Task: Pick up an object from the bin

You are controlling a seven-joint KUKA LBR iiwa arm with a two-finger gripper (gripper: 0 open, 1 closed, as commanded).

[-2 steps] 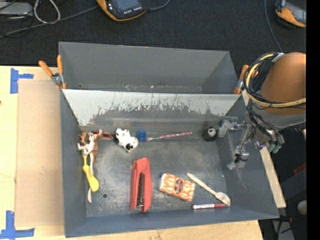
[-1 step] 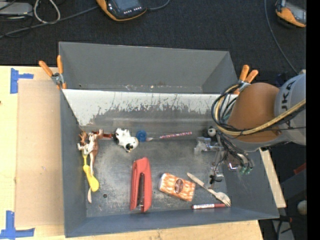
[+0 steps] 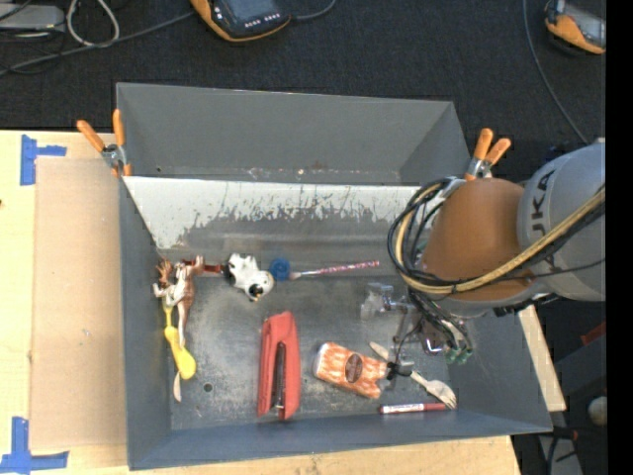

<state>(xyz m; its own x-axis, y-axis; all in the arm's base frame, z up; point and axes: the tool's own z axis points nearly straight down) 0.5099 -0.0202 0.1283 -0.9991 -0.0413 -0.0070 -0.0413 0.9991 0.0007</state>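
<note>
1. The hand (image 3: 400, 362) hung low in the bin's (image 3: 297, 146) front right, just beside an orange toy car (image 3: 348, 369).
2. Whether it was spread or pressed together could not be told.
3. A red stapler (image 3: 279, 364) lay left of the car.

Most of the open floor in the bin (image 3: 331, 310) is in the middle, between the stapler (image 3: 279, 366) and the back wall. There's also a lane between the stapler and the yellow toy (image 3: 180, 350) on the left. Front right is packed, with the car (image 3: 348, 369), pen (image 3: 410, 408) and a clear bit (image 3: 379, 300) crowded under the arm (image 3: 475, 236).
</note>
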